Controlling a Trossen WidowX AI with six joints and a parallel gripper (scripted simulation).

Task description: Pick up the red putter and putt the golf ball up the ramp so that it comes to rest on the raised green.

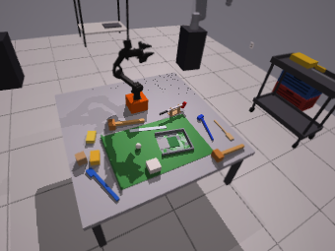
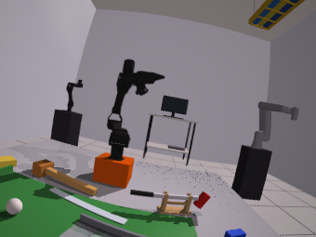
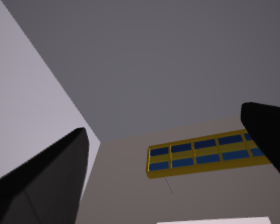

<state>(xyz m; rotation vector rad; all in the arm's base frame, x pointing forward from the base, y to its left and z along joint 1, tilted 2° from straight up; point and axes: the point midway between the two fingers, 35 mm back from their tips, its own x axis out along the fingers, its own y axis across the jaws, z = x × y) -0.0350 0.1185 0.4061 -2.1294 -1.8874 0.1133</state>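
Observation:
The red putter point(image 1: 184, 104) point(image 2: 202, 200) lies across a small wooden stand point(image 1: 174, 113) point(image 2: 176, 210), its red head at one end and its black handle at the other. The white golf ball point(image 1: 138, 146) point(image 2: 14, 206) rests on the green mat point(image 1: 115, 156) point(image 2: 34, 217). A grey-walled frame point(image 1: 191, 145) on the mat surrounds a small green square point(image 1: 173, 141); which part is the ramp cannot be told. My gripper point(image 1: 149, 51) point(image 2: 154, 84) point(image 3: 163, 123) is open and empty, high above the table, far from the putter. The wrist view shows only walls, ceiling and a hanging fixture.
A white strip point(image 1: 149, 128) point(image 2: 88, 205) and a white block point(image 1: 154, 165) are on the mat. Around it lie orange-brown mallets point(image 1: 129, 123) point(image 1: 228, 152), blue mallets point(image 1: 104, 185) point(image 1: 206, 127), yellow blocks point(image 1: 91, 137) point(image 1: 95, 157), a brown block point(image 1: 81, 158) and a thin wooden tool point(image 1: 224, 130).

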